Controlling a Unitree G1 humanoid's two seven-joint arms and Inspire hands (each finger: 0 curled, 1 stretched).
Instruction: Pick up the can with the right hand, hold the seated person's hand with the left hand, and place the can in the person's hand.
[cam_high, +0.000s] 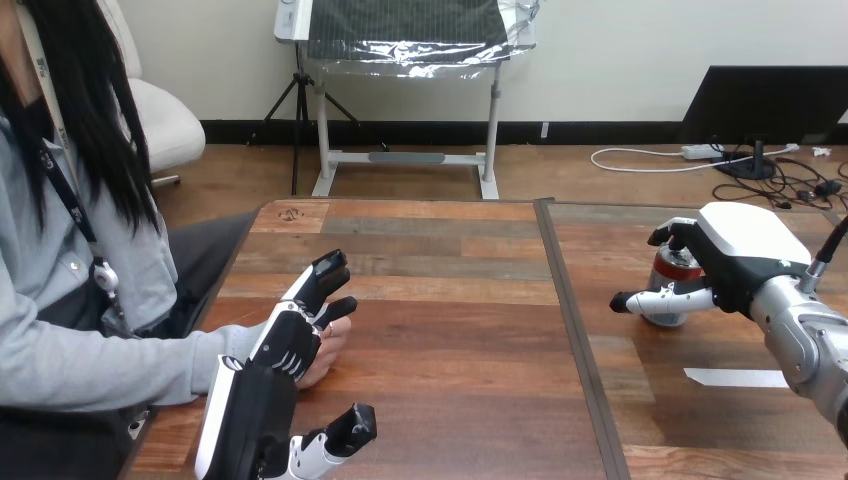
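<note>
The right hand (742, 258) is still open round the can (672, 290), well to the right of the table's dark seam (572, 330). Its fingers (668, 236) hook over the can's top and far side, and its thumb (652, 300) crosses the near side low down. The can stands upright, apparently resting on the wooden table (450, 300), and a white tape strip (735, 378) lies near it, also right of the seam. Well left of the seam, the left hand (250, 405) is raised above the table with straight fingers, partly hiding the person's hand (328, 352). Its thumb sits apart and nothing curls round, so it holds nothing. The can looks like a small metal drinks can: smooth and probably slippery, with thin walls that would dent under a hard squeeze. Whether it is full or empty cannot be told, so its weight is uncertain. It is best taken round the middle of the body, thumb squarely opposite the fingers. With the fingers high and the thumb low, it could tip on lifting.
</note>
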